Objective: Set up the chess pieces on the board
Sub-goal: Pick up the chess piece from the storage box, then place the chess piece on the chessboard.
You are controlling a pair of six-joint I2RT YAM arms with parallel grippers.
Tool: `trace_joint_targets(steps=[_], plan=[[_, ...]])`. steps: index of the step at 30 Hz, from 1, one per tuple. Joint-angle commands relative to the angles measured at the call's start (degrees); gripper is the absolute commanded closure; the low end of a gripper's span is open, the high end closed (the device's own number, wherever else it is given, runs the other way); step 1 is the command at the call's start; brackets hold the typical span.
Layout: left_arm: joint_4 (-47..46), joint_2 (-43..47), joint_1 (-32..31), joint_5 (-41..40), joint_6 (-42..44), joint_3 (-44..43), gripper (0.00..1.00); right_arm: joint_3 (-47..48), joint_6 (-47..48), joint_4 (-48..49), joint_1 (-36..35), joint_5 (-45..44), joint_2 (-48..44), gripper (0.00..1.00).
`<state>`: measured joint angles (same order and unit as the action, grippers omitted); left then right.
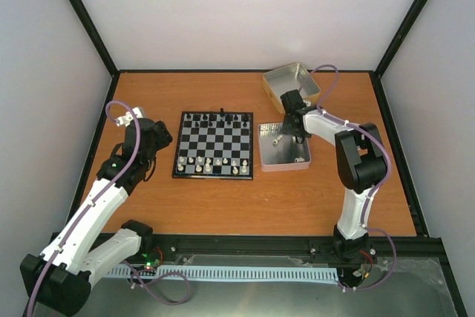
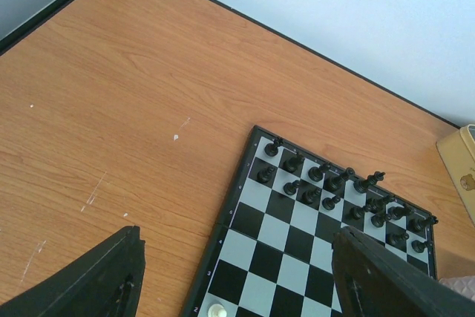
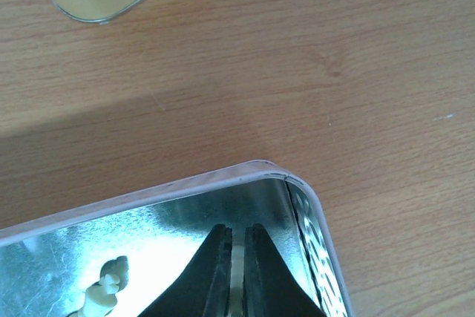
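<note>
The board in the middle of the desk has its black pieces and most white pieces placed. The right pincer is closed on a white piece inside the tin (another loose white piece waits there). The left pincer is spread and holds nothing.

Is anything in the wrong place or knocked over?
Yes. A cream-white chess piece seems to lie on its side in the near metal tin, not on the board. The right tool is shut on another piece inside that tin, apart from it. On the board's far rows, one black piece looks tilted.
</note>
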<state>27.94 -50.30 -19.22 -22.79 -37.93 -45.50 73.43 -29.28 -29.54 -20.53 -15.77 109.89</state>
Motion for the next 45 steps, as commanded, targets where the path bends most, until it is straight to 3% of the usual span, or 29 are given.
trace_joint_targets(steps=[1,13,20,30,45], plan=[[0.11,0.27,0.23,-0.77,1.44,-2.82,0.30,0.70,1.95,1.10,0.50,0.26,0.12,0.94],[-0.54,-0.43,0.24,0.00,1.31,-2.90,0.30,-4.39,1.80,0.26,-4.68,4.47,-14.30,0.96],[-0.90,-0.75,0.24,0.14,1.15,-2.73,0.30,-4.88,-0.30,-0.20,-15.60,7.53,-19.34,0.95],[-0.83,-0.94,0.24,0.08,0.96,-2.45,0.30,-1.70,-0.50,1.80,-32.75,6.45,-14.61,0.95],[-0.56,-0.86,0.24,0.09,0.85,-2.22,0.30,5.14,1.44,5.90,-36.91,5.93,-2.31,0.95]])
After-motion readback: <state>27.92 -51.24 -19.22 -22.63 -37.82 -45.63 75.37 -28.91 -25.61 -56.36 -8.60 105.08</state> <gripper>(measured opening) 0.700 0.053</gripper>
